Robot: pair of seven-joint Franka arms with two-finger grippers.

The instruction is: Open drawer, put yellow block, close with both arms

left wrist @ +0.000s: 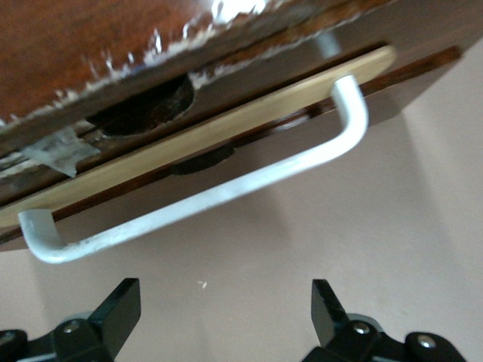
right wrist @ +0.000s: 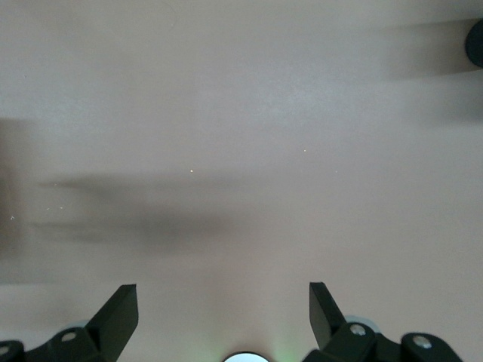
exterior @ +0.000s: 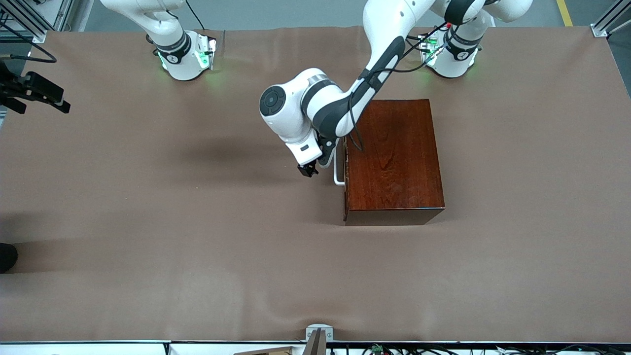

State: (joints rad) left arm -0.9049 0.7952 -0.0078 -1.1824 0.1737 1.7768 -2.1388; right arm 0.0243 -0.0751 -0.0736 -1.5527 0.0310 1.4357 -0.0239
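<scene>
The reddish-brown wooden box stands mid-table toward the left arm's end. Its drawer looks pushed in, its front facing the right arm's end. The white U-shaped handle sticks out from the front. In the left wrist view the handle runs across the drawer's light-wood edge. My left gripper is open and empty in front of the handle, a short gap away, and also shows in the left wrist view. My right gripper is open and empty over bare table. The yellow block is out of view.
The brown table cover spreads around the box. A black device juts in at the table edge on the right arm's end. A dark round object lies at the same edge, nearer the front camera.
</scene>
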